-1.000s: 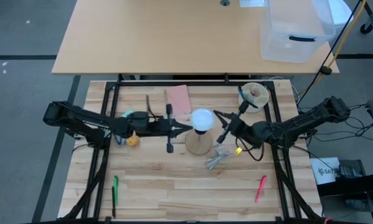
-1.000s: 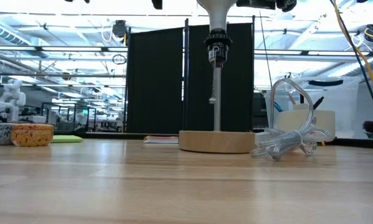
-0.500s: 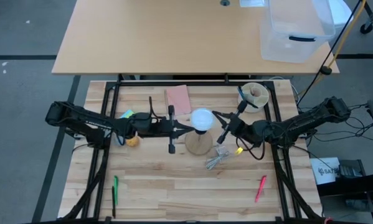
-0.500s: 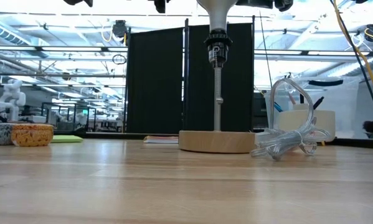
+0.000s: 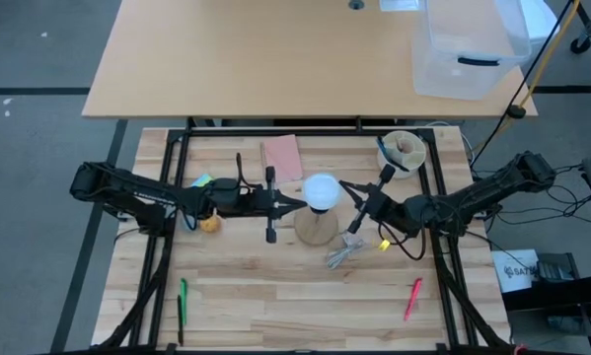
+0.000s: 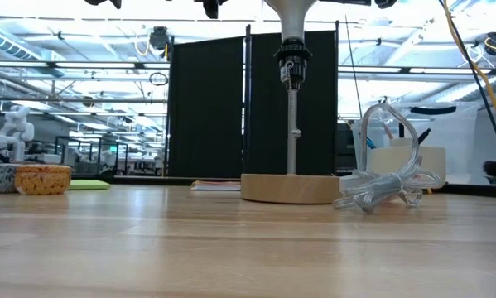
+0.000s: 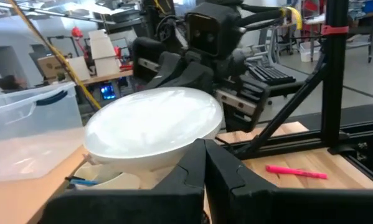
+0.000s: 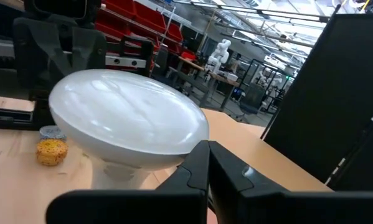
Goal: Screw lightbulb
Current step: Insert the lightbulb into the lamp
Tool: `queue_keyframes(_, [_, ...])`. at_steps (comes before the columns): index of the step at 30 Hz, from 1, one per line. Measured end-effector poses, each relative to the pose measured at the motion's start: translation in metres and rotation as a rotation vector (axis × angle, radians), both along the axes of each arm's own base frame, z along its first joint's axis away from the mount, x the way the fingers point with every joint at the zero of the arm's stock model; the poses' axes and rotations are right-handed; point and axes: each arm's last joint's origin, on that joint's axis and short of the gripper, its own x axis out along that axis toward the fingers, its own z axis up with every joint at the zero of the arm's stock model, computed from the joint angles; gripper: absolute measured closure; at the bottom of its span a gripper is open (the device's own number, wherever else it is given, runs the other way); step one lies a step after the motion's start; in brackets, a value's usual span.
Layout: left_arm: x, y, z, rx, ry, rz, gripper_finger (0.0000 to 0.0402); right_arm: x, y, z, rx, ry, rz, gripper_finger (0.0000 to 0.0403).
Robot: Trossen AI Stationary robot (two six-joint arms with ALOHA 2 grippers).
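Bulb (image 5: 321, 189) seated in lamp socket; base (image 5: 316, 227) nudged slightly right. Left pincer (image 5: 297, 204) and right pincer (image 5: 354, 219) flank it, both closed, gripping nothing. Right is still at the bulb; screwing probably still under way.

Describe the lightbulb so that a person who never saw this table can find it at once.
Look at the middle of the wooden table, where a thin metal pole rises from a round wooden base. The lightbulb sits on top, between both arms. It is the only white, frosted dome there.
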Motion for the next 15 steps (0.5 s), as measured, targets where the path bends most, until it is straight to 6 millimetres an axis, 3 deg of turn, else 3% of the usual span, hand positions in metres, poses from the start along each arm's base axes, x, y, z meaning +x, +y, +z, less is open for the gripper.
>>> queue_keyframes(15, [0.000, 0.017, -0.004, -0.024, 0.034, 0.097, 0.0401, -0.003, 0.007, -0.003, 0.028, 0.013, -0.007, 0.0403])
